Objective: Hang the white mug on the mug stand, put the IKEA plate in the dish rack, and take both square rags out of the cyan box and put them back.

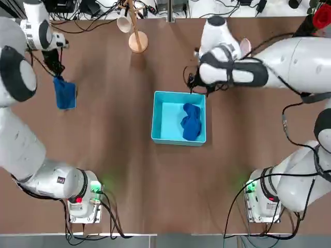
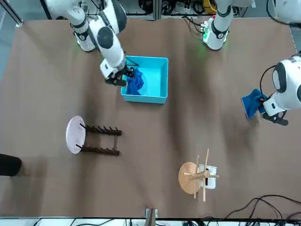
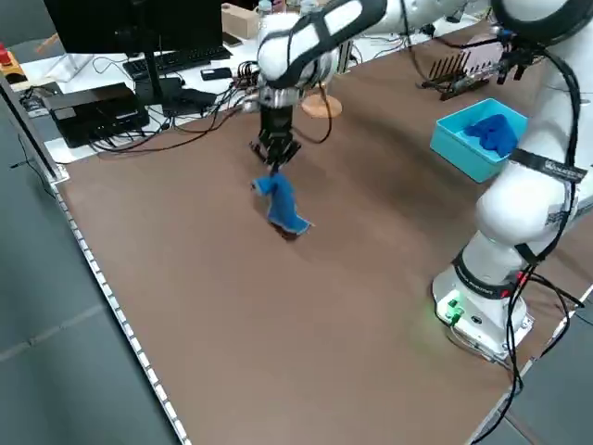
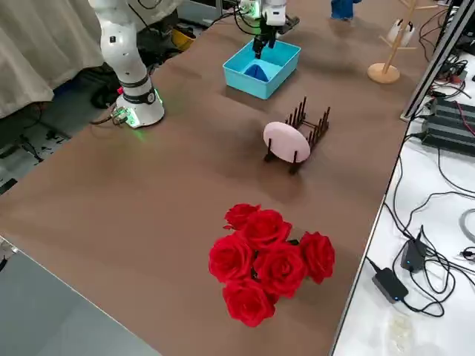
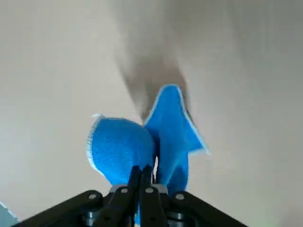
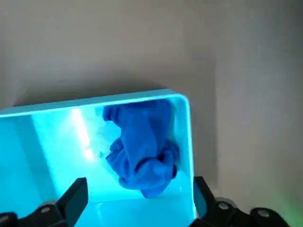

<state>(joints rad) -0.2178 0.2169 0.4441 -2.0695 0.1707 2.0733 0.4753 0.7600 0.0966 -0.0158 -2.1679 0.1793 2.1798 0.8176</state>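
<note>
Tabletop: two rags (image 1: 64,93) (image 1: 191,122), one cyan box (image 1: 157,114).

One rag (image 1: 191,122) lies in the box (image 1: 164,116) mid-surface; the other rag (image 1: 65,93) hangs far left; the plate (image 2: 75,134) stands in the rack (image 2: 101,140).

Brown table (image 4: 148,193). Red roses (image 4: 269,261) near one corner. White side bench (image 4: 430,222) with cables and a power brick (image 4: 390,283). Black monitor (image 3: 130,37), keyboard (image 3: 171,61). Grey floor (image 3: 56,371); beige curtain (image 4: 44,52).
</note>
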